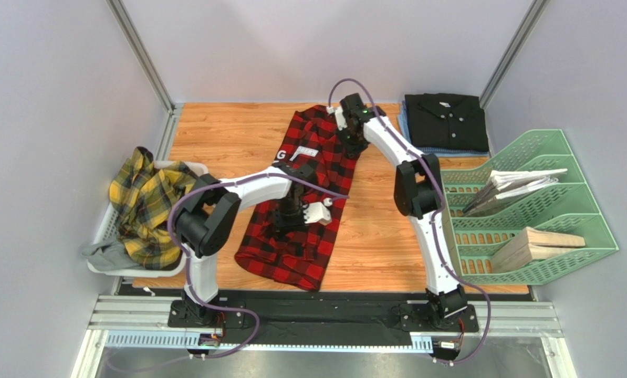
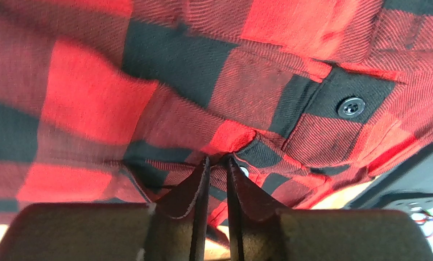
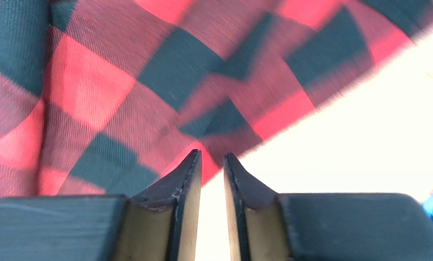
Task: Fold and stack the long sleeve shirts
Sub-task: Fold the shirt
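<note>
1. Left gripper [image 2: 217, 159]: the jaws are drawn to a slit with a ridge of the red shirt [image 1: 293, 260] nipped at the tips. I read that as a grip on cloth, taken close to a button [image 2: 350, 107].
2. Right gripper [image 3: 211, 155]: the jaws are wider apart than the left's, with the tips at the shirt's edge and the bright table [image 1: 380, 228] showing through the slit. Whether cloth sits between them I cannot tell.
3. Red shirt: it lies on the table with its long axis running far to near, leaning a little leftward toward the near end. The white letters [image 1: 282, 155] are in the far half and the hem is nearest the table's near edge.
4. Along that axis the grippers are well apart. The right one is at the far end on the shirt's right edge. The left one is around mid-length, over the body and not at an edge. Nothing holds the hem end, and the left gripper is the nearer one to it.
5. Judgement: the shirt looks narrow already, so the fold left to make probably goes end over end along the long axis. That needs both grips to travel the same way down the axis. With one grip on the edge and one central, the fold could skew.
6. Black shirt [image 1: 445, 120]: it lies folded at the far right corner, near the right gripper, which looks better placed to carry the red one there.
7. Yellow shirt [image 1: 147, 205]: it is heaped unfolded in the basket [image 1: 192, 167] at the left.
</note>
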Motion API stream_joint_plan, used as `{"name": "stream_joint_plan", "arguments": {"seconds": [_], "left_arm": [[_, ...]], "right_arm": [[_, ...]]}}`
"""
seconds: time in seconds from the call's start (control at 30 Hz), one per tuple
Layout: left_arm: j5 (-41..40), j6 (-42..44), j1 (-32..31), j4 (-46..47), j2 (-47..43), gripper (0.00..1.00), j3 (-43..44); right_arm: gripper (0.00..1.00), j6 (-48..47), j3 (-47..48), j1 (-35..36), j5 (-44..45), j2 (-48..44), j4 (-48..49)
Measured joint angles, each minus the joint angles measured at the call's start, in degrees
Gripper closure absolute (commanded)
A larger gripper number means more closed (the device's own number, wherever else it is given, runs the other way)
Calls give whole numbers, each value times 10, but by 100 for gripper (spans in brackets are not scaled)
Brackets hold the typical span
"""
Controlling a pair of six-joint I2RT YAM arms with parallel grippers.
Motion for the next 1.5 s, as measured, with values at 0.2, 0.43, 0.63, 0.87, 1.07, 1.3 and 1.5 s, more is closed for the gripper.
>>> {"name": "stream_joint_plan", "arguments": {"seconds": [0.2,0.43,0.63,0.87,1.07,1.3,1.5], "left_arm": [[39,-65,-94,-49,79,80,110],[103,-120,-119,-56,121,52,182],[187,-127,-83,-50,-31,16,127],[218,-58,-81,78,-467,1,-30],[209,66,-84,121,-598,6,-220],[182,159,-106,130,-578,5,-367],[158,167,-175,195,-508,3,-384]], "right_arm": [[62,13,-66,-63,-71,-114,3],[42,0,-159,-130,-164,-277,-17],[0,-18,-253,-171,-294,-393,-17],[0,-58,-359,-200,-409,-588,51],[0,-275,-502,-161,-499,-709,28],[0,-520,-945,-11,-427,-929,14],[0,-572,-1032,143,-382,-1020,45]]}}
